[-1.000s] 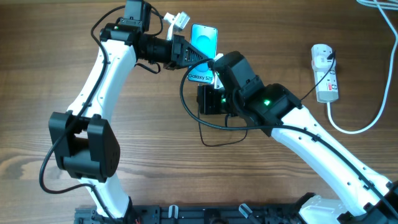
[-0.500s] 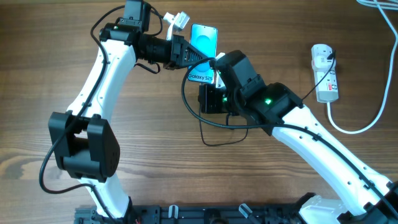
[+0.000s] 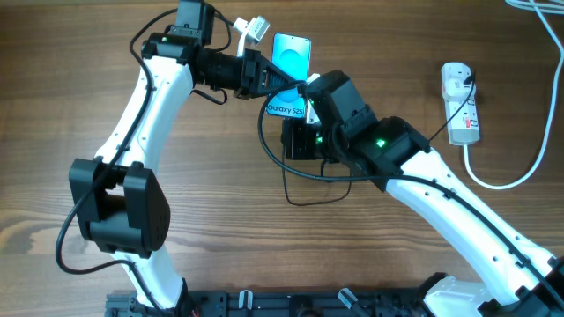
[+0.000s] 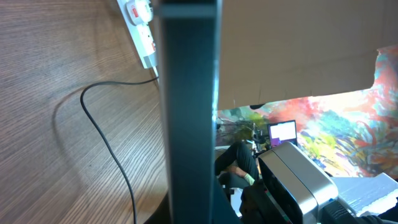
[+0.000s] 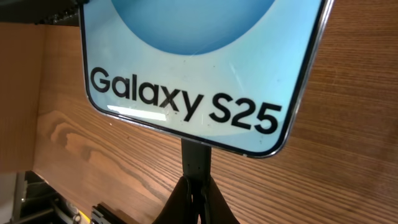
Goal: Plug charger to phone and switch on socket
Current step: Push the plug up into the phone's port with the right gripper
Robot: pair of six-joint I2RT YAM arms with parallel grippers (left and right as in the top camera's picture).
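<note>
left gripper (image 3: 264,77) pinched shut on the phone (image 3: 291,55), upper centre of overhead frame. right gripper (image 5: 199,202) fingers closed on the charger (image 5: 197,160) connector, tip at phone's bottom edge just under the "galaxy s25" strip; can't tell if seated. risks: tip off-axis w/ port, so it skids or bends; a push may twist phone in the grip; slack cable loop mid-frame could snag. socket (image 3: 462,106) far right, well apart. no containers in view.

"Galaxy S25", black lettering on phone (image 5: 199,62) screen
</note>
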